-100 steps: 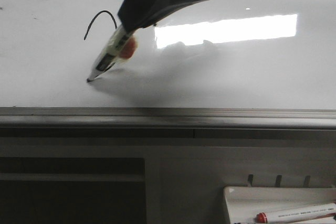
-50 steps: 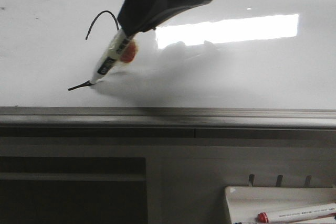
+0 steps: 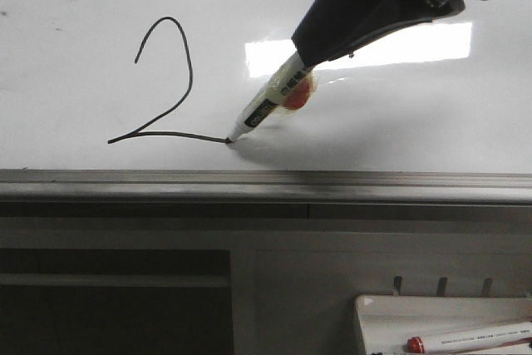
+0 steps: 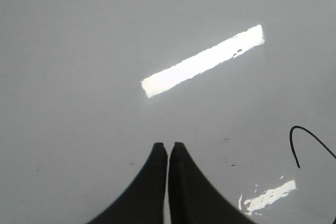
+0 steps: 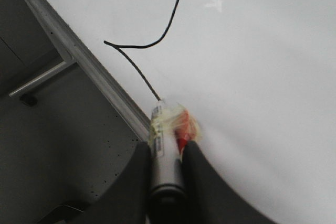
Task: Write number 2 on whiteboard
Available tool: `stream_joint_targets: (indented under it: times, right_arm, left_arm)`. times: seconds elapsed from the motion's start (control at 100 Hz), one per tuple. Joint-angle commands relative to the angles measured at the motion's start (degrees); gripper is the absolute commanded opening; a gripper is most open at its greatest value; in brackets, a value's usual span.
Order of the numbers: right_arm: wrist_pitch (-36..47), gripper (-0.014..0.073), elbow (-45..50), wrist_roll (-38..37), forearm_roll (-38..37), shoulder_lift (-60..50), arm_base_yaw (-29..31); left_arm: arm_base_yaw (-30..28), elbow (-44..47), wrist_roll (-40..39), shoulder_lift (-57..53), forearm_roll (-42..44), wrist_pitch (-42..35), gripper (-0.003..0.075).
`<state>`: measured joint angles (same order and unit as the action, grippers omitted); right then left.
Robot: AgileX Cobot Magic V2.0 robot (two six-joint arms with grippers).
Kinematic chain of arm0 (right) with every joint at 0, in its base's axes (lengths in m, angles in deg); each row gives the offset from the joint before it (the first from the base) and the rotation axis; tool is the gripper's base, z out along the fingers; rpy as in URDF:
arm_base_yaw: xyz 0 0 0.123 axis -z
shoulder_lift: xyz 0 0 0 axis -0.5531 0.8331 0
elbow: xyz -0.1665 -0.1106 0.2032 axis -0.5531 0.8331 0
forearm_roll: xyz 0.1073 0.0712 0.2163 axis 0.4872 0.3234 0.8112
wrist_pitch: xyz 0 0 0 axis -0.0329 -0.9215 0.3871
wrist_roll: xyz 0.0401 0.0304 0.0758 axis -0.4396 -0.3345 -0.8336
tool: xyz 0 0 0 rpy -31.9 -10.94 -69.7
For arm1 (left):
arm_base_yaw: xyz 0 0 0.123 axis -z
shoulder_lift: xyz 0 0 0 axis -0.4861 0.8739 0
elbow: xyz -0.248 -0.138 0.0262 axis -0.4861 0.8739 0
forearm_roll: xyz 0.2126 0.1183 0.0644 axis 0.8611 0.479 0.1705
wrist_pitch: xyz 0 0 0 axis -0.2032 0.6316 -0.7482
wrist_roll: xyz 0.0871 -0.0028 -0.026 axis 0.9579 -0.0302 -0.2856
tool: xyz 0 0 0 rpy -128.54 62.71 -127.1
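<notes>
A thin black number 2 stands on the glossy whiteboard, its flat base stroke running right to the marker tip. My right gripper is shut on a white marker with a red blob taped to its side, and the tip touches the board at the end of the base stroke. The right wrist view shows the marker between the jaws of the right gripper and the number 2 beyond it. My left gripper hangs shut over bare whiteboard, holding nothing.
A grey metal rail runs along the board's lower edge. Below it at the right, a small white tray holds a spare marker with a red cap. A bright rectangular light reflection lies on the board.
My right gripper swept right with the marker, drawing the long base stroke. The diagonal and base of the 2 now show; a moment ago the base was only just begun.
</notes>
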<state>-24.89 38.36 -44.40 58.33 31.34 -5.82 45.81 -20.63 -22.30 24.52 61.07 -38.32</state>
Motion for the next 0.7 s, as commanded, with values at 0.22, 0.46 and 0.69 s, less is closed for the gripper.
stream_joint_targets:
  times: [0.22,0.46,0.69]
  right_arm:
    - [-1.0,-0.0068,-5.4,0.3,-2.3,-3.3,-6.0]
    - [-1.9,-0.0068,-11.2,0.3,-3.2,-1.1,-6.8]
    - [-1.8,-0.0068,-13.0,0.3,-0.2,-0.5,-7.4]
  left_arm:
    - [4.0,-1.7,-0.6,0.7,2.9,-4.0,0.0]
    - [17.1,-1.7,-0.6,6.1,3.0,-4.6,0.0452]
    - [24.1,-1.7,-0.6,17.1,14.1,-8.9,0.039]
